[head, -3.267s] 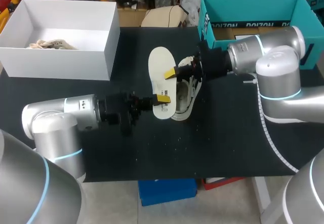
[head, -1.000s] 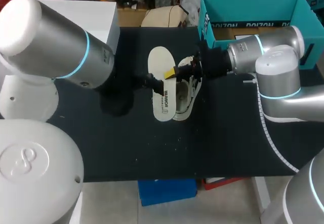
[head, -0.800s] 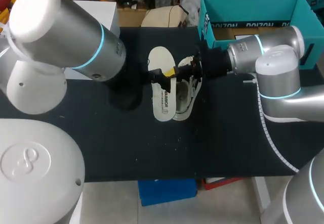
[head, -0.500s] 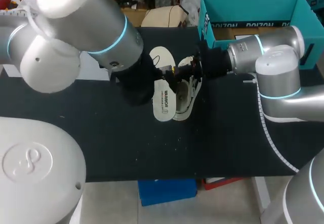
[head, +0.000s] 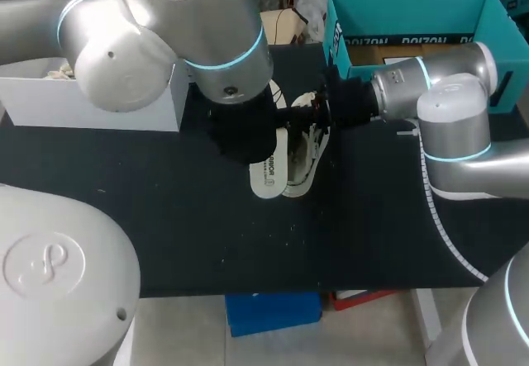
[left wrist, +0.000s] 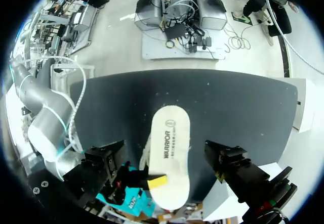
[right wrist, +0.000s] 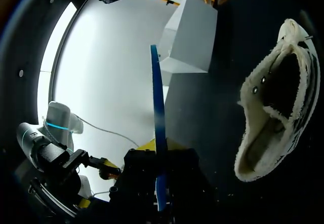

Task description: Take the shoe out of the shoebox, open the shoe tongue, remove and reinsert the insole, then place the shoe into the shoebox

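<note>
Logged against the earlier head frames: left arm swung from the table's near left up and over the middle, covering the upper part of the insole. Right arm, insole and shoe unmoved.

Head view. Found insole out of the shoe, just beside it on the left arm's side, only the shoe on the black table. White shoebox well apart at the far left corner. Could not see the left arm's fingers from here.

Left wrist view. Found left gripper spread wide, directly above the insole's printed face and touching nothing. Noted one yellow tip of the other arm lying against the insole's end nearest the camera.

Right wrist view. Found right gripper clamped on the insole, seen edge-on between the fingers. Shoe standing on its sole off to the right, mouth gaping toward the camera.

Judged the step in hand: taking over or steadying the insole before reinsertion. Deemed it best to descend squarely, close across the insole's width well clear of the right arm's tip, keep the right hold until the new grip was firm, then feed the narrow end first into the open mouth.
</note>
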Robot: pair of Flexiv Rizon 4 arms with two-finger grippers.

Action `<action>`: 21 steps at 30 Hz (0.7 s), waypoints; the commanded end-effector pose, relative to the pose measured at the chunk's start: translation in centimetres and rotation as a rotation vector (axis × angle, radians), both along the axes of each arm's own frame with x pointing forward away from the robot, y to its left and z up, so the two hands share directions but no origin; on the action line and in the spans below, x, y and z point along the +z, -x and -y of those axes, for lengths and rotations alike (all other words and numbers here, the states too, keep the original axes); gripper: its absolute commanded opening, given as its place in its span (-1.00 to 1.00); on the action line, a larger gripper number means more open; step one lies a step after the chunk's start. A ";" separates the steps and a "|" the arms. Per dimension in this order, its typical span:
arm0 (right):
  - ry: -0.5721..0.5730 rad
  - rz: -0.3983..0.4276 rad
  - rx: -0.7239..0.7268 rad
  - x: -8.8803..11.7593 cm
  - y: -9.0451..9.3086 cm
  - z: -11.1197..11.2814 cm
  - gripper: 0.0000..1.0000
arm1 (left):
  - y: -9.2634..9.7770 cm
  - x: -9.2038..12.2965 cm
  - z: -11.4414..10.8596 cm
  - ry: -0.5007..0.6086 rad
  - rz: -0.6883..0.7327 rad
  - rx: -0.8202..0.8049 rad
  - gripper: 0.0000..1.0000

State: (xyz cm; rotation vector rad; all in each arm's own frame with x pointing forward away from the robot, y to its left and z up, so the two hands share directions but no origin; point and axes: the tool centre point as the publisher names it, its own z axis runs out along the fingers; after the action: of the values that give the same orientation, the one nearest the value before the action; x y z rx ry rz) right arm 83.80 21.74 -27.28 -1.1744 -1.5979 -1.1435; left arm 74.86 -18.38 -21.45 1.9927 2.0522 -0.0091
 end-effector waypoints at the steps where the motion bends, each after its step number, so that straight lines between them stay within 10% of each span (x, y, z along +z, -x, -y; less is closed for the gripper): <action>1: 0.001 0.000 -0.001 0.0 0.0 -0.1 -1.00 | -0.4 -0.3 0.5 -0.061 -0.002 0.015 1.00; 21: 0.001 0.000 -0.001 0.0 0.0 -0.1 -1.00 | -6.1 1.4 -0.9 -0.073 0.044 0.017 1.00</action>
State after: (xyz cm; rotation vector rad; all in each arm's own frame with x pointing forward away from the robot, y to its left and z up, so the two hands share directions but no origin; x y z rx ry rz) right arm 83.80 21.73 -27.28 -1.1744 -1.5979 -1.1434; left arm 80.10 -17.39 -20.24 1.9890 2.0631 0.1162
